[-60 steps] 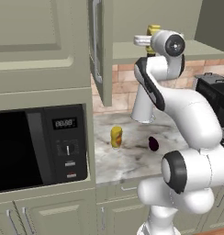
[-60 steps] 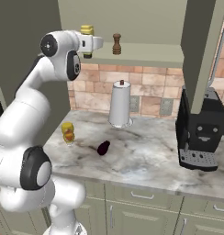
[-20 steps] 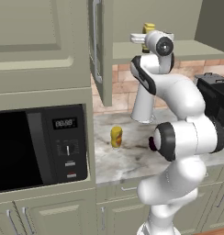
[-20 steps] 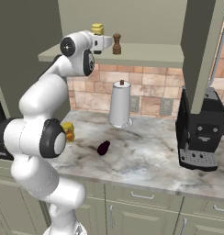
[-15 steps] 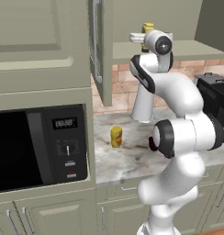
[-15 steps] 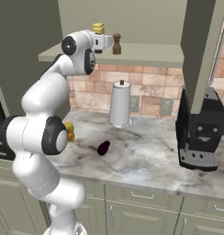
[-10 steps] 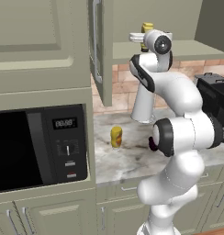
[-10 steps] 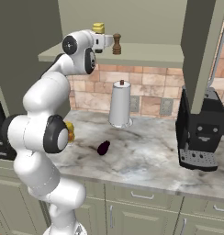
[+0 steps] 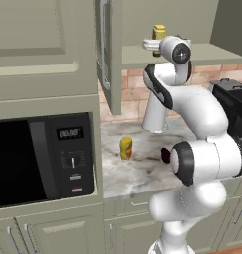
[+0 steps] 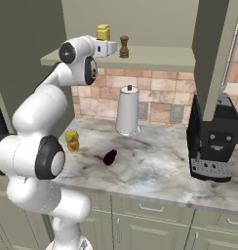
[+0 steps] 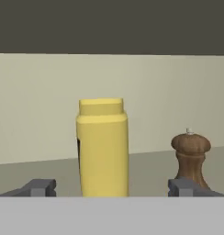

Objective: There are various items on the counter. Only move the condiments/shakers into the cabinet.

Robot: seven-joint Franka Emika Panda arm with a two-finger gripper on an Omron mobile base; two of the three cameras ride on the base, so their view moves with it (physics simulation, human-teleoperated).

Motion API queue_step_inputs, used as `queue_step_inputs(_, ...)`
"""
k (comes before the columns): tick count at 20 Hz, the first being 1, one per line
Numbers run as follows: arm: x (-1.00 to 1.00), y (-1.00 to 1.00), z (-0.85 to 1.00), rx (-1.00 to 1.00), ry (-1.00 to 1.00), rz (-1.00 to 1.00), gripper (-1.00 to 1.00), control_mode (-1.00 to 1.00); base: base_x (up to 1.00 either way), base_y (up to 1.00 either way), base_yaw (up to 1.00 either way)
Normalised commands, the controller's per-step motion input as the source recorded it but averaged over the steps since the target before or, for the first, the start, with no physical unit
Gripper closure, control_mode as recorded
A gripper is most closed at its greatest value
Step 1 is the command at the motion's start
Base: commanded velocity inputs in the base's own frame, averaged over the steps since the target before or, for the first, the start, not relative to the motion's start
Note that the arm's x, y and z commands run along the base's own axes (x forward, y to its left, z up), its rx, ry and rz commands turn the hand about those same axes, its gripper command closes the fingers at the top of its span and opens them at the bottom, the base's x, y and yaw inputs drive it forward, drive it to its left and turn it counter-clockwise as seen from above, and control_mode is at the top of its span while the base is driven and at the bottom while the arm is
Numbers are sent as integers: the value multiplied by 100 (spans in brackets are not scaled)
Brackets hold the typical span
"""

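Note:
The bright yellow squeeze bottle (image 11: 103,147) stands upright on the cabinet shelf (image 10: 155,56), between my gripper's (image 11: 111,188) spread fingertips (image 11: 38,187), which are clear of its sides. The brown pepper shaker (image 11: 190,158) stands on the same shelf to the bottle's right. From the base, my gripper (image 10: 111,47) reaches into the cabinet just in front of the yellow bottle (image 10: 103,32) and beside the shaker (image 10: 124,47). The amber squeeze bottle (image 10: 71,140) stands on the counter (image 10: 155,166) at the left. The cabinet door (image 9: 109,49) hangs open.
A dark purple vegetable (image 10: 109,156) lies on the counter right of the amber bottle. A white paper-towel roll (image 10: 128,111) stands at the back wall. A black coffee machine (image 10: 213,141) sits at the right and a microwave (image 9: 38,158) at the left.
The jaws have opened and let go of the yellow bottle, which now stands free on the shelf. The arm has drawn back from the shelf in the last second.

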Motion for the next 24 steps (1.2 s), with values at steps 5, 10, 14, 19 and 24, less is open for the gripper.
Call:
queue_step_inputs(5,-100,0,-28,0,-1,0,-100,-100,0,0,0)
queue_step_inputs(10,-100,0,-35,0,-6,-1,-100,-100,0,0,0)
queue_step_inputs(14,-100,-12,-35,3,-4,-3,-100,-100,0,0,0)
queue_step_inputs(19,-100,-25,-58,6,35,0,-100,-100,0,0,0)
queue_step_inputs(24,-42,-29,-98,0,62,8,-100,-100,0,0,0)
